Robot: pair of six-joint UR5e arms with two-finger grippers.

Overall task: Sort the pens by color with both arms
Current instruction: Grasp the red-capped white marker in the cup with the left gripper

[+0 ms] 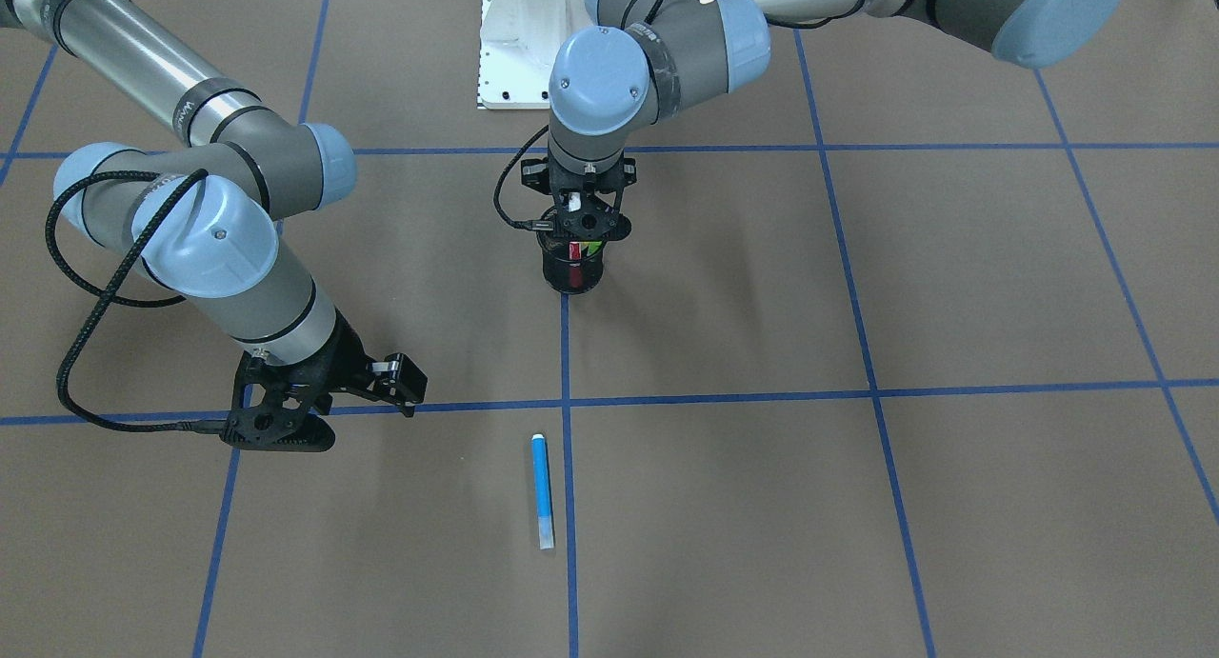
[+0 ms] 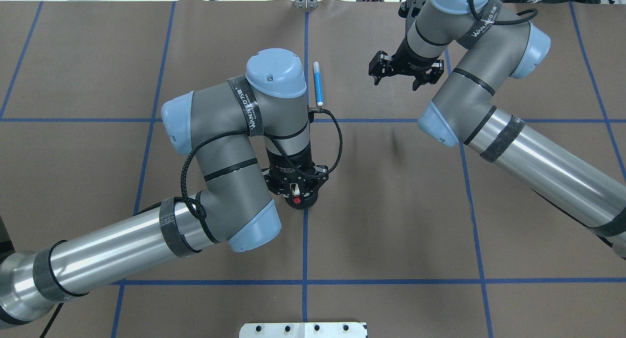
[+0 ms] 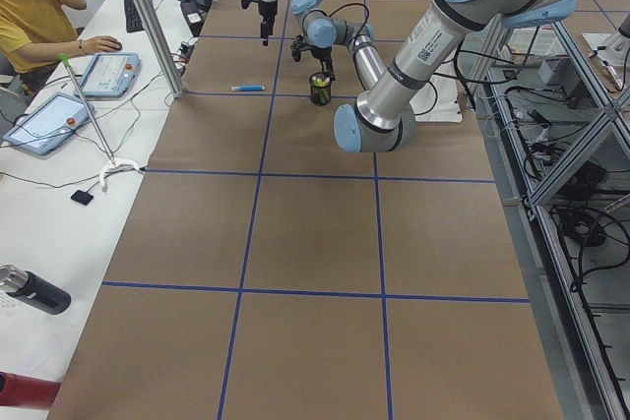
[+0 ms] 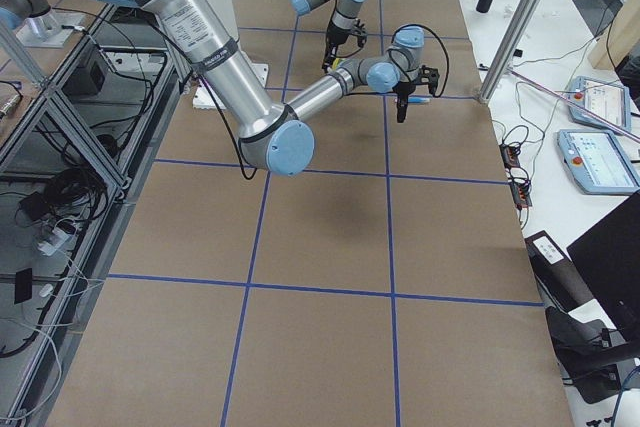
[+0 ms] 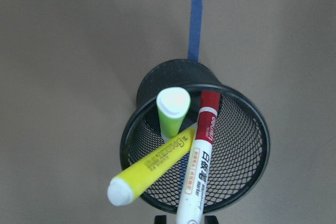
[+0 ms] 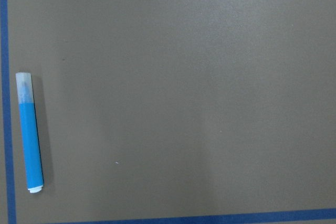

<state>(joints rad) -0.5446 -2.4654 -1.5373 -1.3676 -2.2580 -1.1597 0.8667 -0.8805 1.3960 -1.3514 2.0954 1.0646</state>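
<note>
A black mesh cup (image 1: pixel 573 275) stands at the table's middle on a blue tape line. In the left wrist view its rim (image 5: pixel 255 169) rings a light green pen (image 5: pixel 172 114), a yellow pen (image 5: pixel 152 166) and a white-barrelled pen with a red cap (image 5: pixel 202 156). My left gripper (image 2: pixel 296 195) hangs straight over the cup, shut on the upper end of the red-capped pen. A blue pen (image 1: pixel 542 487) lies flat on the table beyond the cup (image 2: pixel 318 86). My right gripper (image 2: pixel 397 81) hovers open and holds nothing, to the right of the blue pen (image 6: pixel 30 145).
Blue tape lines divide the brown table into squares. The white base plate (image 1: pixel 514 49) sits at the robot's edge. A person (image 3: pixel 39 7) sits at a side desk with tablets (image 3: pixel 103 74) beyond a metal post (image 3: pixel 148 17).
</note>
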